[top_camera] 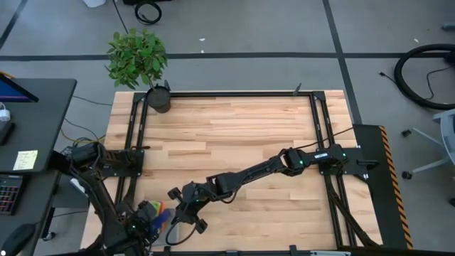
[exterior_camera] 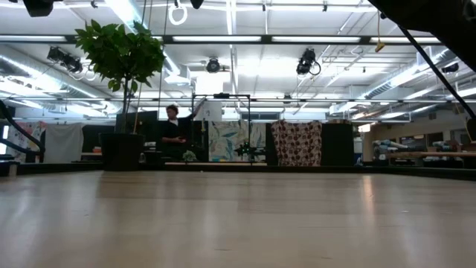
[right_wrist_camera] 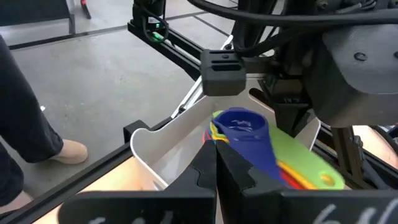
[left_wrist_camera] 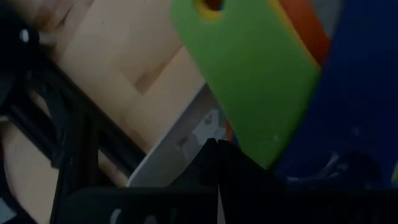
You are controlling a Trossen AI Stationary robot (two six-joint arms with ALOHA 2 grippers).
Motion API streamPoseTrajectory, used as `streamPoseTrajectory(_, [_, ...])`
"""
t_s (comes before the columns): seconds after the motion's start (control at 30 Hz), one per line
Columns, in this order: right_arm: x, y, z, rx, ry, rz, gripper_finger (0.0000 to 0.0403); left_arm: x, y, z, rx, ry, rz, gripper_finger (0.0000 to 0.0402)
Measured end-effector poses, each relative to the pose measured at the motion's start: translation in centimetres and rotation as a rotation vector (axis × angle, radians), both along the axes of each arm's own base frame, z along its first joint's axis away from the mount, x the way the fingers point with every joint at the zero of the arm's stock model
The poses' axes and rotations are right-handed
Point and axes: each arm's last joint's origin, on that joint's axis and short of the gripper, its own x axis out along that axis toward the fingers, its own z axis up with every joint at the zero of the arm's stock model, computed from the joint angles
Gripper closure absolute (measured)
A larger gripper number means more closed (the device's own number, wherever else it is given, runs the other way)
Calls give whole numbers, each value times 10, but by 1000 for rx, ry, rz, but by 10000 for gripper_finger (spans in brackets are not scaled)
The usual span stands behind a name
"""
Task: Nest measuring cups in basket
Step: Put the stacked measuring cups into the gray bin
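Behind the desk (top_camera: 234,135) lies a large open workshop with ceiling lights, patterned hangings and a person at a far bench. A potted plant (top_camera: 138,60) stands at the desk's far left corner.

At the near left edge of the desk, both arms meet over the basket (right_wrist_camera: 186,140), a pale tray of which only a wall and a rounded corner show clearly. The cups (right_wrist_camera: 249,140) lie in it as one nested stack: a dark blue cup on top, with green, yellow, orange and red handles fanned out beneath.

The left claw (left_wrist_camera: 217,162) sits over the stack with its jaws fully closed; its dark tips are right against the green handle (left_wrist_camera: 249,74), though a grip on it cannot be confirmed. The right claw (right_wrist_camera: 216,158), reached across from the right side of the desk, is also closed tight and empty, its tips just beside the stack at the basket's rim.

No brand, label or readable writing shows on the cups or basket.
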Motion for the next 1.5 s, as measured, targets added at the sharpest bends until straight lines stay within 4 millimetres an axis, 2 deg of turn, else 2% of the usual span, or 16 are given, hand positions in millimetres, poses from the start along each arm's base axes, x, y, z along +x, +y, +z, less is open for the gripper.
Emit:
streamPoseTrajectory(0.5, [-1,0,-3,0,26,20,403,19,3,-1,-9,-77,-97,401])
streamPoseTrajectory(0.8, [-2,1,-4,31,51,86,403,7,10,7,39,-23,-7,401])
streamPoseTrajectory(0.97, [-5,7,-4,46,58,124,403,8,12,9,54,-39,-62,401])
streamPoseTrajectory(1.17, [-8,9,-22,57,128,112,403,14,15,9,75,-66,-81,401])
streamPoseTrajectory(1.5, [-6,8,-28,25,88,21,403,13,21,-11,52,-34,-66,402])
